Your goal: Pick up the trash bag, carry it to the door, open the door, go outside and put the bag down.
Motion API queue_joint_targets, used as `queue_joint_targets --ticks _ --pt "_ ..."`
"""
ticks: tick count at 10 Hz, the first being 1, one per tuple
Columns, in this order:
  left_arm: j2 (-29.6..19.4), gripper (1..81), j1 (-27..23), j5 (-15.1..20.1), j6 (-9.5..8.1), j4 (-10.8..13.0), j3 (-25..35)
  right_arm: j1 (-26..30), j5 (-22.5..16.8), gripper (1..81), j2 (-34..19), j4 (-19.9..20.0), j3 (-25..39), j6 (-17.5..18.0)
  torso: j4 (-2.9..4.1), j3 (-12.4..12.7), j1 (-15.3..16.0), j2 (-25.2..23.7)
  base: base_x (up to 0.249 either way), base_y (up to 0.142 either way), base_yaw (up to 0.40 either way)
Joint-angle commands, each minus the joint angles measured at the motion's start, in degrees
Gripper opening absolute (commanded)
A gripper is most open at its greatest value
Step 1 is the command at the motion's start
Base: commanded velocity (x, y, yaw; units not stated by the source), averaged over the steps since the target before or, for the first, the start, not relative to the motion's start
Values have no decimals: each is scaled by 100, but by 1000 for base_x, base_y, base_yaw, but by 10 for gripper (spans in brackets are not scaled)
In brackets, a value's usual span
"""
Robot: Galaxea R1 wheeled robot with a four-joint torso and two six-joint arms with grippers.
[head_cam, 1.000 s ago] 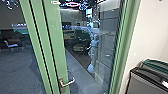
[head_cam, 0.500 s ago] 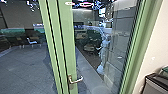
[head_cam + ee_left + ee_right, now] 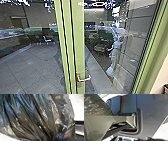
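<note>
Viewpoint, turned leftward since the earlier frame: green door upright (image 3: 79, 37) and lever handle (image 3: 85, 79) sit farther right in the head view, no move of the door itself. Handle: ahead, low, near the middle; long axis roughly level, free end pointing right. Trash bag (image 3: 31, 116): close before the left wrist camera, folds gathered. Left tool, right tool: apart, together or clamped, cannot tell. Freer approach to the lever, by judgement: from the right side.

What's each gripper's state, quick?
Left: open or shut can't be told; the trash bag is close, probably held.
Right: can't tell whether it's open, shut or holding anything.
</note>
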Motion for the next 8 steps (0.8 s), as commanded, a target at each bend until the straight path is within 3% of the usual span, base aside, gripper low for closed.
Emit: queue_joint_targets --ticks 1,8 --pt "-40 10 -297 454 20 13 50 252 -344 811 8 -57 74 -26 0 0 0 0 0 0 316" --pt "65 10 -297 463 20 136 -29 243 -344 811 78 -49 30 -8 0 0 0 0 0 0 317"
